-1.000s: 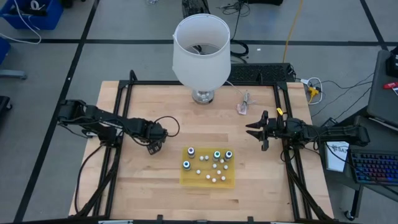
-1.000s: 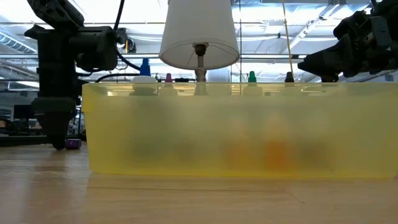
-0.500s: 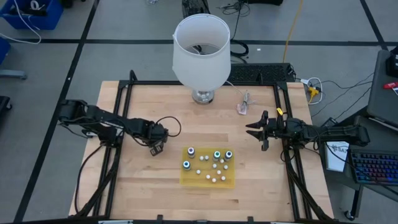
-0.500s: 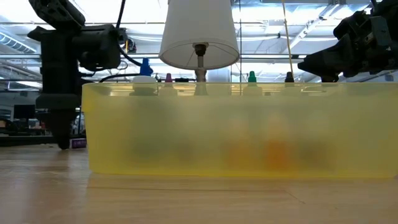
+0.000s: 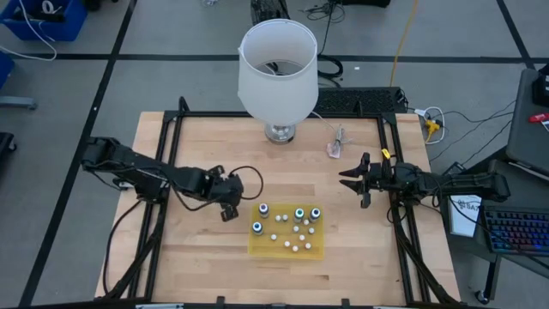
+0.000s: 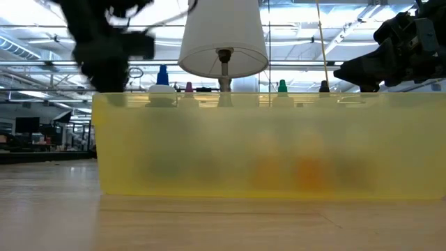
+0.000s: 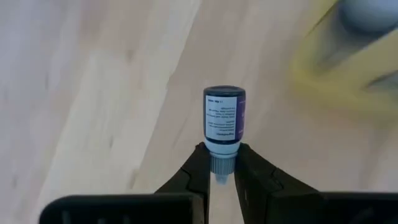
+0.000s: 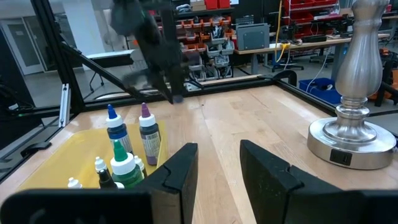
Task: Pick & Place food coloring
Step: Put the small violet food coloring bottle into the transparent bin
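My left gripper hovers just left of the yellow tray and is shut on one food coloring bottle, which has a dark blue-purple body and a white label. Several more food coloring bottles stand upright in the tray, which rests flat on the wooden table; the right wrist view shows them with blue, purple and green caps. My right gripper waits open at the table's right side, above the wood, with nothing between its fingers. My left gripper pinches the bottle's narrow grey neck, at its cap end, between the two fingers. The fingers come from above, slanting down. The bottle's body sticks out past the fingertips with its base away from them, lifted clear of the table.
A lamp with a white shade and a metal base stands at the table's far middle. A small pale object lies right of the base. Black frame rails run along the table's left and right edges.
My left gripper has risen from the table with the bottle and gone toward the table's right edge, up to the yellow tray. The bottle, which lay by the fingertips on the wood, is now lifted clear.
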`<control>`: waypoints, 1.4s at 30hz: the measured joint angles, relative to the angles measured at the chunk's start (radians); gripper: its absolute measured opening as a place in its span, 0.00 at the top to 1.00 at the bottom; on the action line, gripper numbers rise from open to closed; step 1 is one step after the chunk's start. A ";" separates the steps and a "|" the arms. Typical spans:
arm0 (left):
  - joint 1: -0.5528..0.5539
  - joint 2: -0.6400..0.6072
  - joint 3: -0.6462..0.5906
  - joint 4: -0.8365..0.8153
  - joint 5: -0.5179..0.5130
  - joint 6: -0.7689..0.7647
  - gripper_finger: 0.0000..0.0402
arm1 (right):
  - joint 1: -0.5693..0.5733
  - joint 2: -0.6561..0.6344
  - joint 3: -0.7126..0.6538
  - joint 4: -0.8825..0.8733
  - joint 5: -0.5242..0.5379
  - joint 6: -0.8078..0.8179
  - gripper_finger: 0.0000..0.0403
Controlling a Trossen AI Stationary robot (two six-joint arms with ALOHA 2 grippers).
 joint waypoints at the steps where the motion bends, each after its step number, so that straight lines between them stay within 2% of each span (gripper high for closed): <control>1: -0.010 0.000 0.032 0.003 -0.006 0.013 0.88 | 0.000 0.000 0.000 0.000 0.000 0.000 0.72; 6: -0.067 -0.002 0.175 0.123 -0.049 0.149 0.88 | 0.000 0.000 0.000 0.000 0.000 0.000 0.72; 10: -0.100 -0.002 0.210 0.304 -0.056 0.332 0.88 | 0.000 0.000 0.000 0.015 0.000 -0.004 0.72; 13: -0.099 -0.002 0.213 0.376 -0.059 0.414 0.88 | 0.000 0.000 0.000 0.038 0.000 0.020 0.72; 20: -0.011 0.027 0.219 0.387 -0.093 0.459 0.88 | 0.000 0.000 0.000 0.196 0.000 0.077 0.72; 24: 0.066 0.094 0.282 0.289 -0.058 0.459 0.88 | 0.000 0.010 0.000 0.247 0.006 0.078 0.72; 27: 0.106 0.179 0.356 0.248 -0.030 0.503 0.88 | -0.002 0.038 0.002 0.307 0.089 0.072 0.72; 30: 0.124 0.276 0.433 0.223 0.050 0.565 0.88 | -0.002 0.110 0.046 0.294 0.103 -0.003 0.72; 36: 0.126 0.401 0.563 0.125 -0.004 0.641 0.88 | -0.001 0.413 0.186 0.289 0.103 -0.057 0.70; 42: 0.140 0.443 0.627 0.102 -0.004 0.648 0.88 | 0.006 0.780 0.325 0.405 0.049 -0.115 0.60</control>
